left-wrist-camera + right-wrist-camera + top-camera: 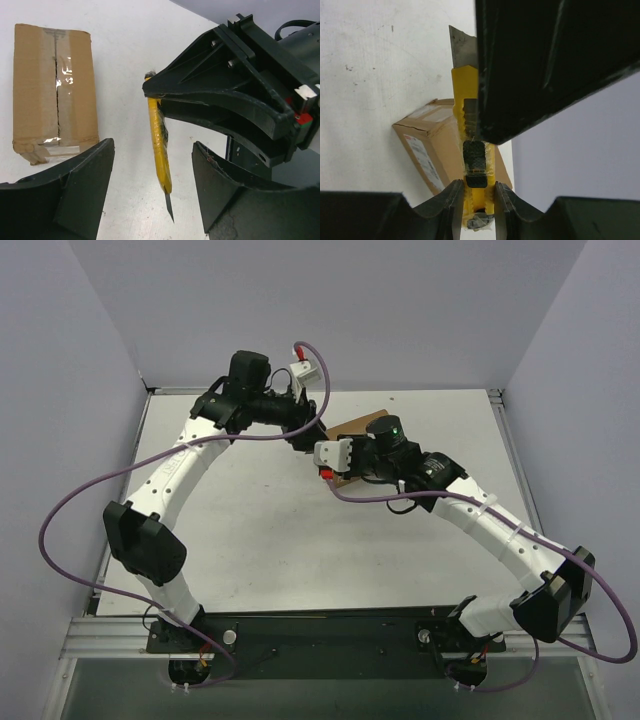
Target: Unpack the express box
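The express box (52,85) is a brown carton lying on the white table, with tape along its top seam and a split in that seam. It also shows in the right wrist view (427,145), white label on its side, and in the top view (352,427), mostly hidden under the right arm. My right gripper (478,187) is shut on the handle of a yellow utility knife (160,145) with its blade out. My left gripper (151,160) is open, one finger on each side of the knife's blade end, not touching it. The box lies below both grippers.
Both arms meet over the back middle of the table (260,530). Lavender walls (60,390) close the left, back and right sides. Purple cables (70,500) loop off both arms. The left gripper's finger (545,60) fills the upper right of the right wrist view.
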You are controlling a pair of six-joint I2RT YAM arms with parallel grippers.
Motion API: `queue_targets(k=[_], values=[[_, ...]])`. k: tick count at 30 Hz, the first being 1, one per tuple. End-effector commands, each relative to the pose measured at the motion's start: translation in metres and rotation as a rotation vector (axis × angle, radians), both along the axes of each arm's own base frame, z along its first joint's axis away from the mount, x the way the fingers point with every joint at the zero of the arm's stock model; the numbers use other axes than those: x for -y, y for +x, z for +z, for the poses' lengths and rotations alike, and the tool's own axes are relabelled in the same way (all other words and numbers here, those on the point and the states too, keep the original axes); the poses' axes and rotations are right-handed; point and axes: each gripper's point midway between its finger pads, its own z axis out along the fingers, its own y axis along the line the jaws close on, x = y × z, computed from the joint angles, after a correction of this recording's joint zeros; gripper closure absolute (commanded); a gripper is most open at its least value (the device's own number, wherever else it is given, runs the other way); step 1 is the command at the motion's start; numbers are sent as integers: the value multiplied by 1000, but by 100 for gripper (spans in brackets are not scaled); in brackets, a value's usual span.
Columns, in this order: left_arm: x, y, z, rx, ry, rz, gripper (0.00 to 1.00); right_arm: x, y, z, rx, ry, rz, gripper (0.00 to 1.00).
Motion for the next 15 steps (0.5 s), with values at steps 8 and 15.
queue_targets(k=[8,15], values=[[4,-10,-3,47,54,-1,48,-16,-2,44,173,55,39,100],[3,-14,-3,45,60,-16,94,-16,-6,42,179,48,50,100]])
